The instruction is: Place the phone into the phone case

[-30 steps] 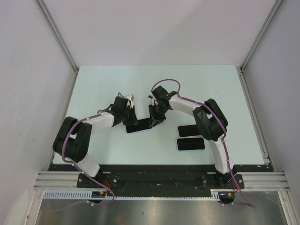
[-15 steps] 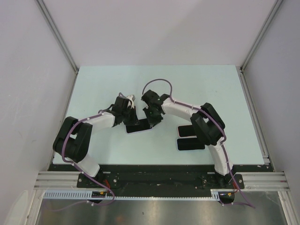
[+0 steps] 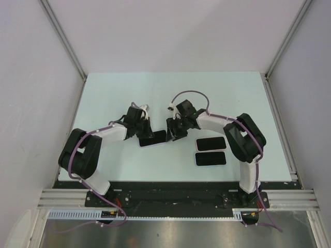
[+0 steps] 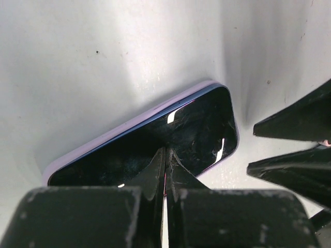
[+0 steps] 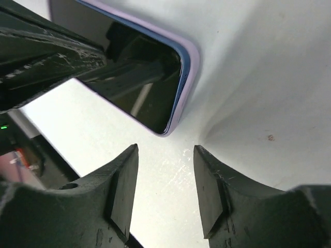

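Note:
A black-screened phone (image 3: 154, 138) lies flat on the table inside a lilac case (image 4: 129, 122). In the left wrist view its screen (image 4: 201, 129) fills the centre. My left gripper (image 3: 144, 131) is shut, and its closed tips (image 4: 165, 153) rest on the screen near the phone's middle. My right gripper (image 3: 174, 133) is open and empty, just off the phone's right end. In the right wrist view the phone's cased corner (image 5: 178, 77) lies a short way ahead of the gap between my right gripper's fingertips (image 5: 165, 155). The right fingers (image 4: 292, 120) show at the edge of the left wrist view.
Two more black phones lie beside the right arm, one (image 3: 211, 143) above the other (image 3: 210, 158). The pale table (image 3: 170, 93) is walled by grey panels at the back and sides.
The right gripper was over the phone's right end and has drawn back to the right, off the phone. The left gripper has stayed on the phone.

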Tool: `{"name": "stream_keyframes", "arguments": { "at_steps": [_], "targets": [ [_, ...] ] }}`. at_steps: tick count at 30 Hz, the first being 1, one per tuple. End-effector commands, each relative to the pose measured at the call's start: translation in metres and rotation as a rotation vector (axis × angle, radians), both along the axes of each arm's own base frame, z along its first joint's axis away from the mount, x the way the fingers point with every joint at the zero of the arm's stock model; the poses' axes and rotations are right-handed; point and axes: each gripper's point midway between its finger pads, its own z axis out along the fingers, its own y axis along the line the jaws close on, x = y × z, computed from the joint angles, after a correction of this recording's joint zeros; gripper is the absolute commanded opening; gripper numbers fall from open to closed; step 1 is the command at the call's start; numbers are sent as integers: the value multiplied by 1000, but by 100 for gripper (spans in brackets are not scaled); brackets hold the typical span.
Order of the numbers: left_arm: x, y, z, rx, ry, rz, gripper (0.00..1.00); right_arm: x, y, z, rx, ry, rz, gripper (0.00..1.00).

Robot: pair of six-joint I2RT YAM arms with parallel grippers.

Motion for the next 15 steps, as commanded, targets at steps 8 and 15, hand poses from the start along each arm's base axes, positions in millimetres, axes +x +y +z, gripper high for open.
{"name": "stream_keyframes", "arguments": {
  "at_steps": [8, 15],
  "targets": [
    [-42, 33, -45, 180, 162, -6, 0, 30, 20, 26, 359, 84, -1, 57],
    [-42, 33, -43, 175, 157, -9, 0, 53, 24, -1, 359, 125, -75, 49]
  ]
}}
